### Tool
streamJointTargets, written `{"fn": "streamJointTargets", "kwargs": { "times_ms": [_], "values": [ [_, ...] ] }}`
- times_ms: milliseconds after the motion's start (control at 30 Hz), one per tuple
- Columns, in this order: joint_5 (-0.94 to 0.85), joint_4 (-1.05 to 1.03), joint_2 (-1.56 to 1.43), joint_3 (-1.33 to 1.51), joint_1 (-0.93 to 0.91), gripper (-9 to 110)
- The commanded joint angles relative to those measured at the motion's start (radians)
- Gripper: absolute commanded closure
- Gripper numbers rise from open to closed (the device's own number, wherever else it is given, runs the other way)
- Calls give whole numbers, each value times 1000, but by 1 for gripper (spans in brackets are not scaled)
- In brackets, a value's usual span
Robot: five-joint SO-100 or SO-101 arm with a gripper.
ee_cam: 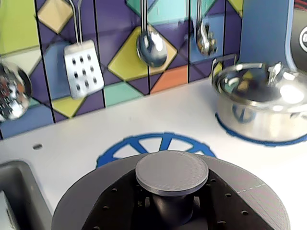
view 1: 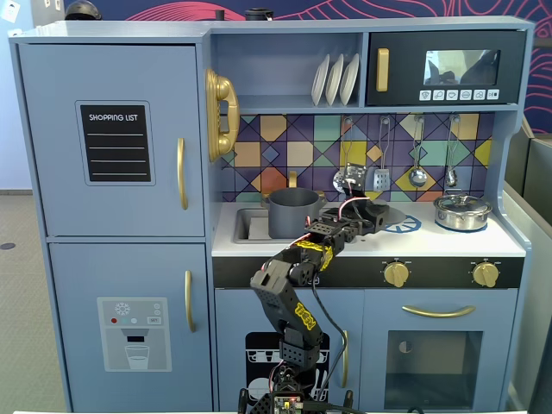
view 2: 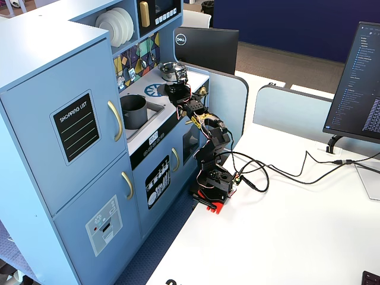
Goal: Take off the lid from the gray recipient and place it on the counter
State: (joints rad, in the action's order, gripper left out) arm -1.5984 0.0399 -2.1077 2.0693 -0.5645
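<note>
In the wrist view the dark gray lid (ee_cam: 81, 203) fills the bottom, and its round knob (ee_cam: 171, 171) stands between my black fingers (ee_cam: 225, 203). My gripper (ee_cam: 171, 208) is shut on the knob's stem. The lid is held low over the near part of the printed blue burner (ee_cam: 144, 143) on the white counter (ee_cam: 96, 129); I cannot tell if it touches. In a fixed view the gray recipient (view 1: 293, 213) stands open in the sink recess, left of my gripper (view 1: 377, 216). The other fixed view also shows the recipient (view 2: 133, 111) and gripper (view 2: 176, 90).
A shiny silver pot (ee_cam: 261, 103) with its lid stands on the counter to the right; it also shows in a fixed view (view 1: 462, 212). A spatula (ee_cam: 83, 67), ladle (ee_cam: 151, 45) and other utensils hang on the tiled back wall. The sink's edge (ee_cam: 19, 191) is at lower left.
</note>
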Motion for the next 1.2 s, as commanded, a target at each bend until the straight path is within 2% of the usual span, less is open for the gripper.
{"fn": "streamJointTargets", "kwargs": {
  "times_ms": [0,367,733,833,900,967,1167],
  "values": [
    [-11,72,41,-21,-15,102],
    [-29,193,229,-52,-5,102],
    [-35,209,290,-61,-23,101],
    [57,241,262,-35,-43,75],
    [54,245,241,-20,-54,66],
    [48,249,229,-14,-66,63],
    [71,255,207,-32,-57,66]
  ]
}}
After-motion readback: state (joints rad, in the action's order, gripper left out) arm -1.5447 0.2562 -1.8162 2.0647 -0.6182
